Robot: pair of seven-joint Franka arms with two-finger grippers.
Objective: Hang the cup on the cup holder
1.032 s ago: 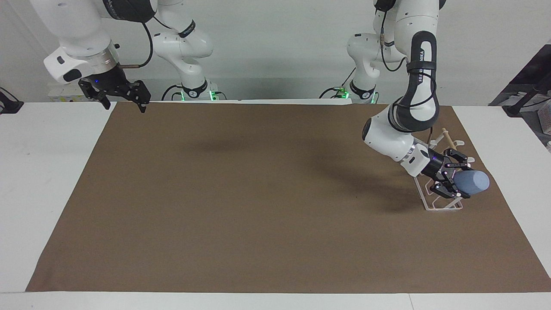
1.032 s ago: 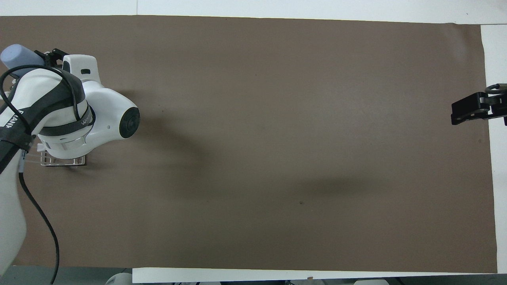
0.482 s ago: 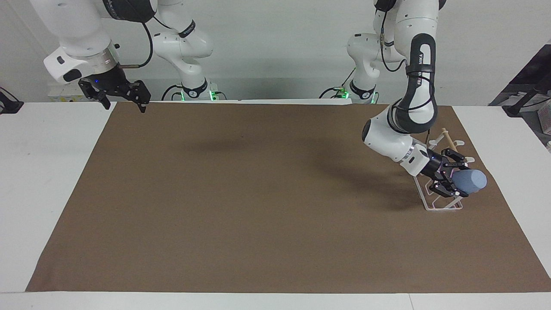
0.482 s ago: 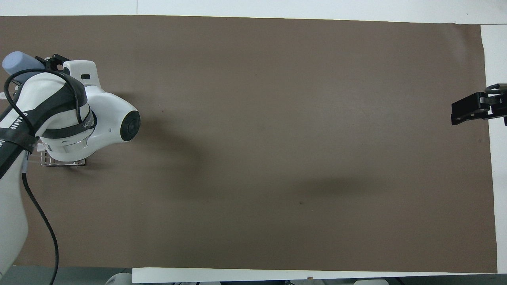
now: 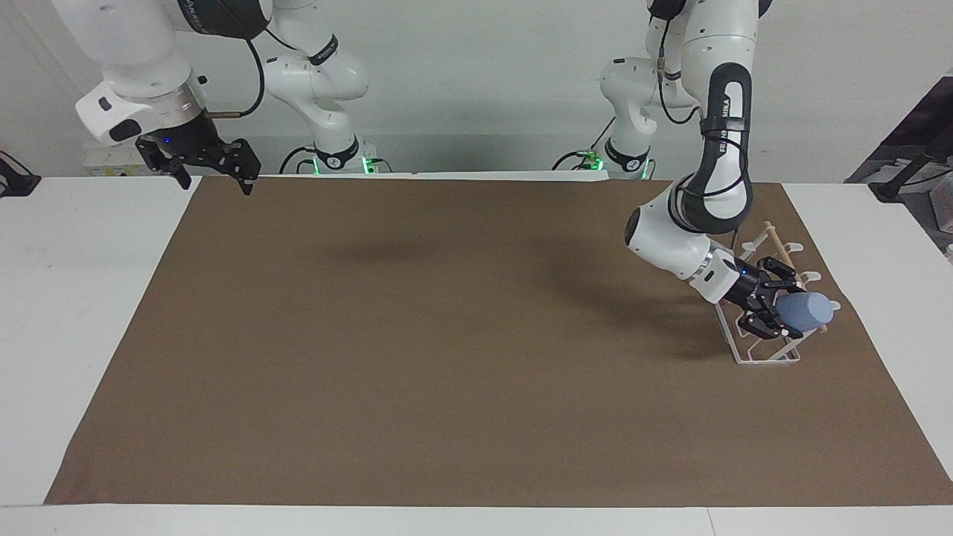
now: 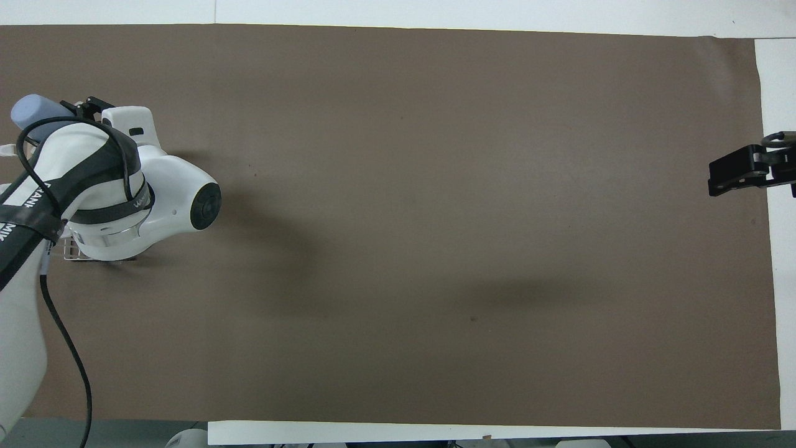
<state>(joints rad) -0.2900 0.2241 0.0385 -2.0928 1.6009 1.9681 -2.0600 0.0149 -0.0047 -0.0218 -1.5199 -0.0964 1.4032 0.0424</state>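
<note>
The cup (image 5: 806, 311) lies nearly on its side in the air, its long axis running out from the left end effector (image 5: 774, 308) toward the left arm's end of the worktop (image 5: 89, 298). It sits directly over the cup holder (image 5: 763, 353), low among the slanted prongs just beside the wooden dowel (image 5: 774, 240). Whether a prong has entered the cup's mouth I cannot tell. The left end effector is clamped on the cup near its mouth end. The holder stands near the brown mat's (image 5: 447, 335) edge at that same end. The right end effector (image 5: 212, 175) waits, fingers spread and empty, above the mat's edge at the opposite end. Count: one cup, one holder, two arms.
</note>
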